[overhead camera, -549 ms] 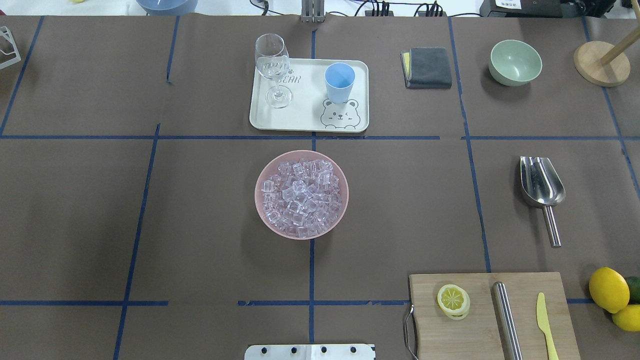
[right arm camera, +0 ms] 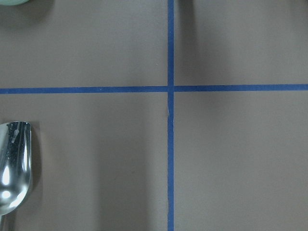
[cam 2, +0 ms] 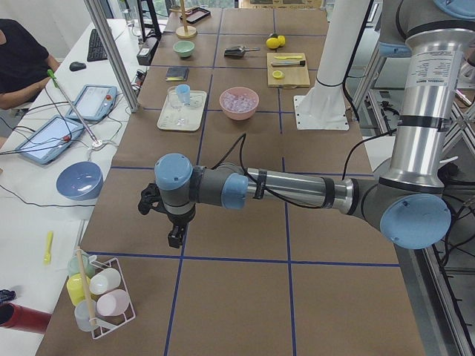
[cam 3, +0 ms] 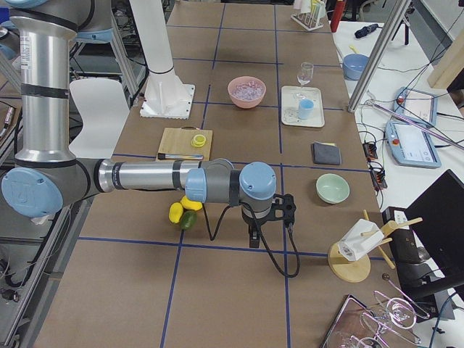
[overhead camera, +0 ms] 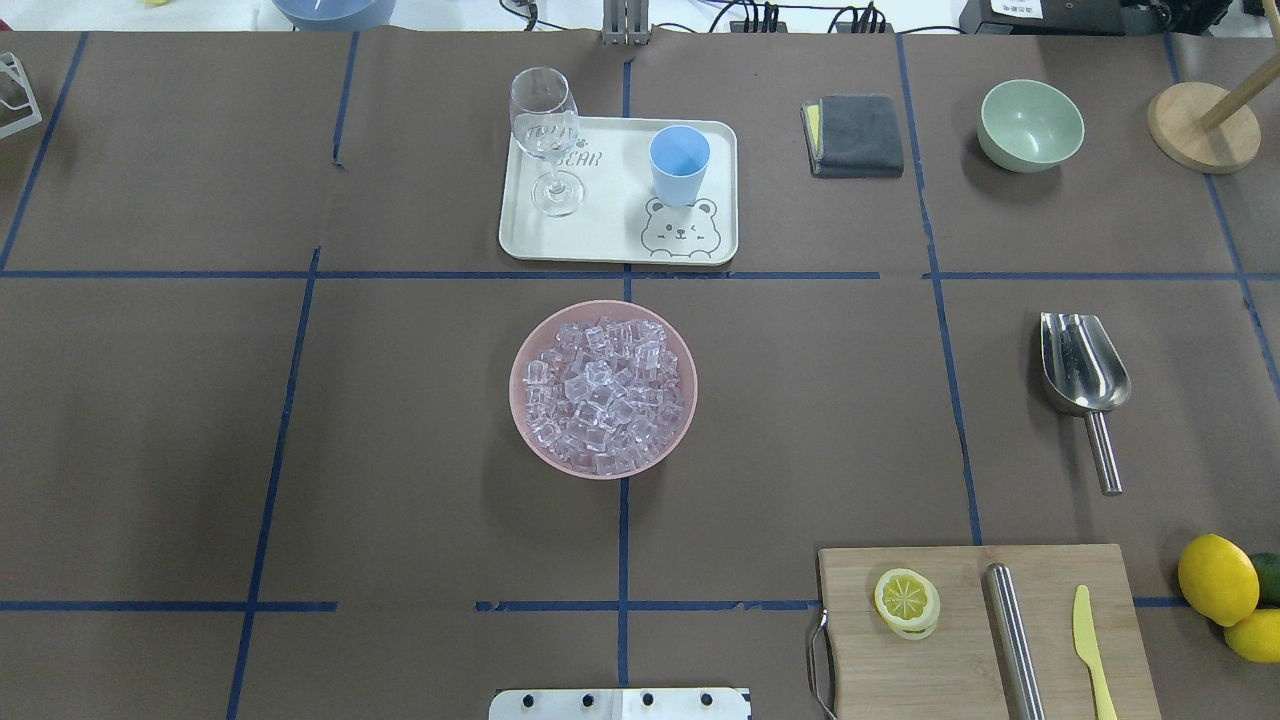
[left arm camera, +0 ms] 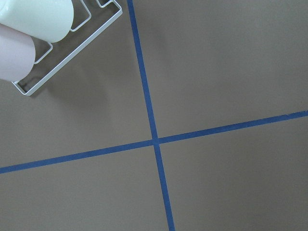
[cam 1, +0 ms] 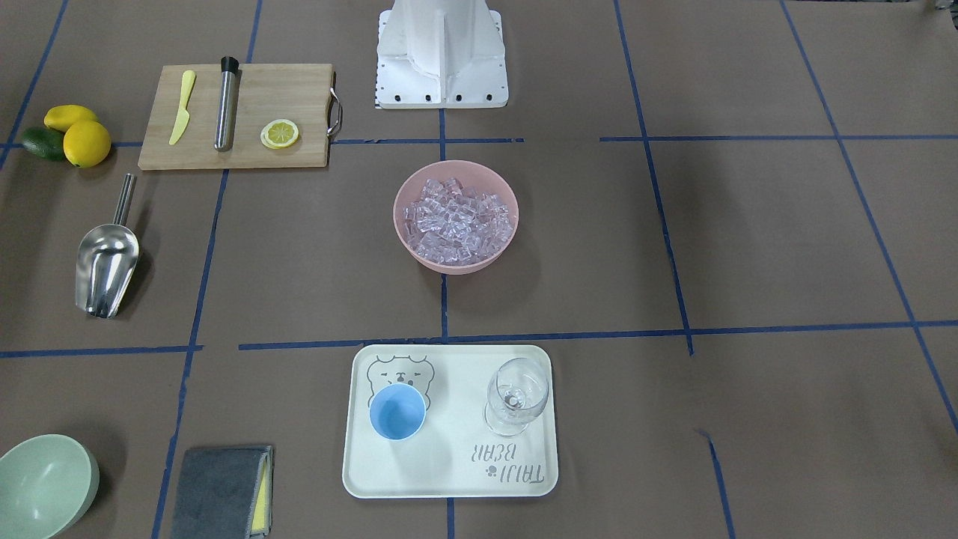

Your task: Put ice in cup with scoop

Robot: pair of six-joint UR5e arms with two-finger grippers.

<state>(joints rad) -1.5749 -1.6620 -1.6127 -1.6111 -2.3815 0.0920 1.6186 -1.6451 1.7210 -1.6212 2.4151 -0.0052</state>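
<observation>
Fingers of left gripper (cam 2: pixel 174 242) and right gripper (cam 3: pixel 253 242): spread wide. Scoop (overhead camera: pixel 1085 375) lay at right, handle toward base, probably for a right-arm pickup. Ice (overhead camera: pixel 603 395) sat heaped in bowl (overhead camera: pixel 522 352), centre; cup (overhead camera: pixel 679 163) stood on tray (overhead camera: pixel 610 225) beyond.

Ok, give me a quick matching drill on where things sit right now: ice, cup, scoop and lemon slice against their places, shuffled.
Things:
1. ice
2. cup
3. scoop
4. lemon slice

Places:
A. standing on the bear tray
B. on the wooden cutting board
C. heaped in the pink bowl
D. lying directly on the table

Pairs: 1-C, 2-A, 3-D, 4-B
</observation>
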